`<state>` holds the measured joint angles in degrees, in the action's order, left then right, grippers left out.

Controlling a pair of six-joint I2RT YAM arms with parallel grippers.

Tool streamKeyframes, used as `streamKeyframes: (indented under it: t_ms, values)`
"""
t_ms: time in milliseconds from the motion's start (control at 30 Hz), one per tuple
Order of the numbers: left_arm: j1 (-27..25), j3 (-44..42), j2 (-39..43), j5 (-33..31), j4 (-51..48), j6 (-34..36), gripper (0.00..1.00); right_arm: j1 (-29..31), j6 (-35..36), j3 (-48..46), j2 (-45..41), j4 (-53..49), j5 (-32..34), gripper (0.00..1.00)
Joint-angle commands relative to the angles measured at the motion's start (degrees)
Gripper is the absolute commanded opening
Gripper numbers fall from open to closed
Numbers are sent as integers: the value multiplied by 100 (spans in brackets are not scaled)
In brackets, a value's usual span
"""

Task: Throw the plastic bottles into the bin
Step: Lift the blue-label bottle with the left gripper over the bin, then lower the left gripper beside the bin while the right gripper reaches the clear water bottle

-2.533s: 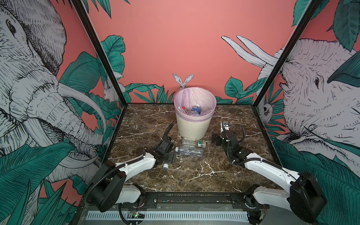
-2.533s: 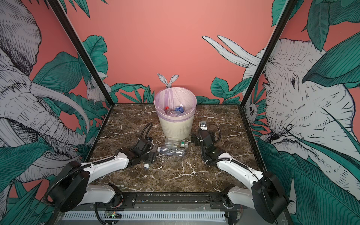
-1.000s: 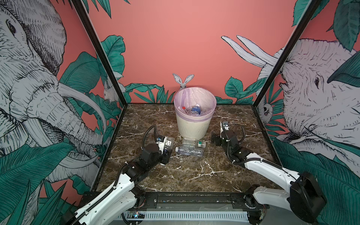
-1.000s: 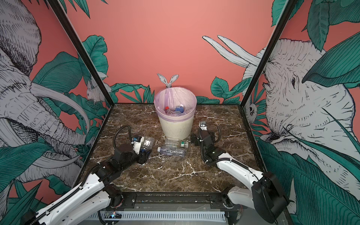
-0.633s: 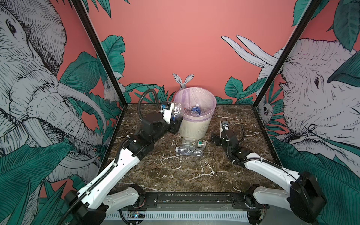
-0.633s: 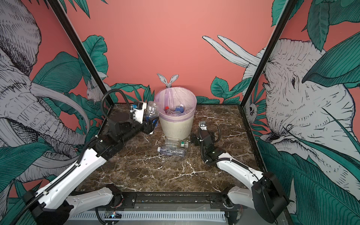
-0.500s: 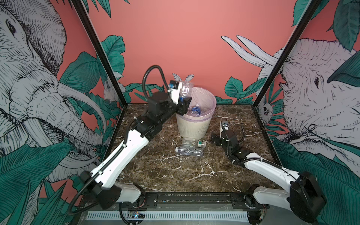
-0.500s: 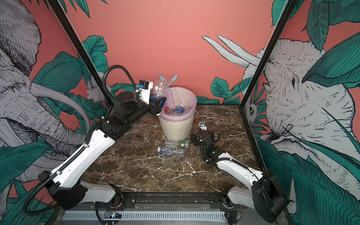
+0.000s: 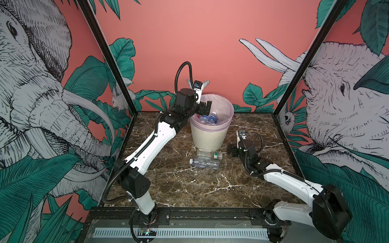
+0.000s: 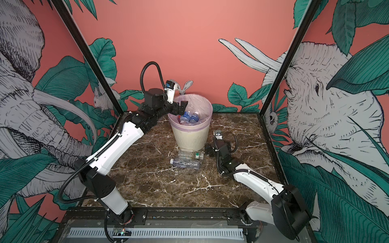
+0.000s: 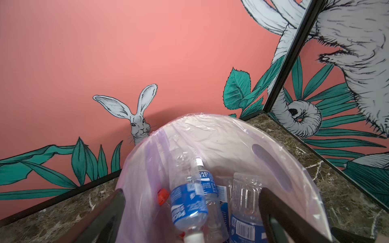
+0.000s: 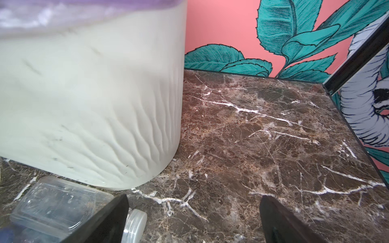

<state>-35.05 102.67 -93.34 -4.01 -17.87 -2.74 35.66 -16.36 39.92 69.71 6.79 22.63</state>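
We see the left claw (image 9: 203,109) hanging over the near-left rim of the bin (image 9: 211,137), jaws spread wide and clamped on nothing. In the left wrist view its dark fingers (image 11: 105,218) run off the frame, so their bases are cut off.

Directly below and ahead of this claw, inside the lilac liner (image 11: 210,130), lie the plastic bottles. A blue-labelled bottle (image 11: 188,205) is motion-blurred, its white-capped end cropped by the frame. It is narrower than the gap and seems to touch neither finger. Beyond it a white-capped bottle (image 11: 205,178) shows only part of its label lettering. A red cap (image 11: 163,193) peeks out, its bottle hidden. A clear ribbed bottle (image 11: 244,189) sits partly behind one finger. We cannot count the heap.

The right claw (image 9: 231,150) sits low over the marble table (image 9: 185,189), just beside the bin's foot, jaws apart with marble and a white bottle cap showing between them. In the right wrist view the bin wall is blurred and cropped.

To this claw's left, at the bin's base, lies a green-labelled bottle (image 9: 207,154), half covered by a finger (image 12: 109,221) in the wrist view. Just in front of that one lies a clear white-capped bottle (image 9: 205,163).
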Motion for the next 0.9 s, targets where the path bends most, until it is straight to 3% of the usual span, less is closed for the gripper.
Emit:
streamKeyframes:
  t_ms: [0, 233, 633, 867]
  values:
    - [-5, -354, 765, -132, 524, 76, 100, -25, 87, -10, -146, 364, -313, 99]
    - [154, -1497, 1536, -257, 770, -47, 100, 125, 421, 61, 35, 594, -1156, 98]
    - [367, -4119, 3024, -844, 1473, -556, 100, 1375, 1527, 539, 597, 156, -1150, 96]
    - [488, -5135, 3110, -872, 1739, -956, 100, 1795, 1761, 866, 1075, -423, -1016, 94]
